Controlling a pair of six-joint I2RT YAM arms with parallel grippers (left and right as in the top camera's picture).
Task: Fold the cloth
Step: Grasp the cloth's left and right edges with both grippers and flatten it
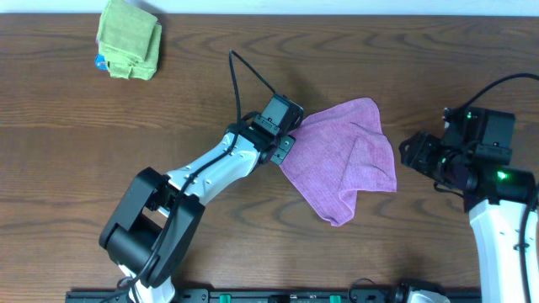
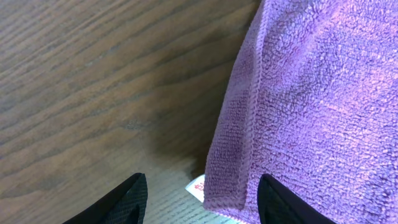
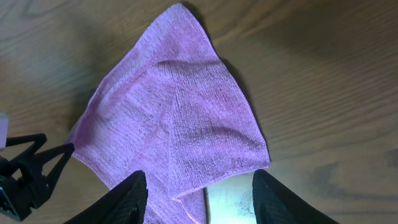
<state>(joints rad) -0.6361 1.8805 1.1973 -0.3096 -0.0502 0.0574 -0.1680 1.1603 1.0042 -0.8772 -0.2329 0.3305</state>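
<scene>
A purple cloth (image 1: pixel 345 156) lies crumpled on the wooden table, right of centre, with one flap folded over itself. My left gripper (image 1: pixel 289 141) is open at the cloth's left corner. In the left wrist view the cloth's hemmed corner (image 2: pixel 298 93) and a white tag lie between the open fingers (image 2: pixel 202 200). My right gripper (image 1: pixel 411 151) is open and empty just right of the cloth. In the right wrist view the cloth (image 3: pixel 186 118) spreads ahead of the open fingers (image 3: pixel 199 199), its near edge between them.
A folded green cloth (image 1: pixel 130 38) sits at the back left with a blue item (image 1: pixel 99 61) under its edge. A black cable (image 1: pixel 251 77) loops above the left arm. The left gripper also shows in the right wrist view (image 3: pixel 31 177).
</scene>
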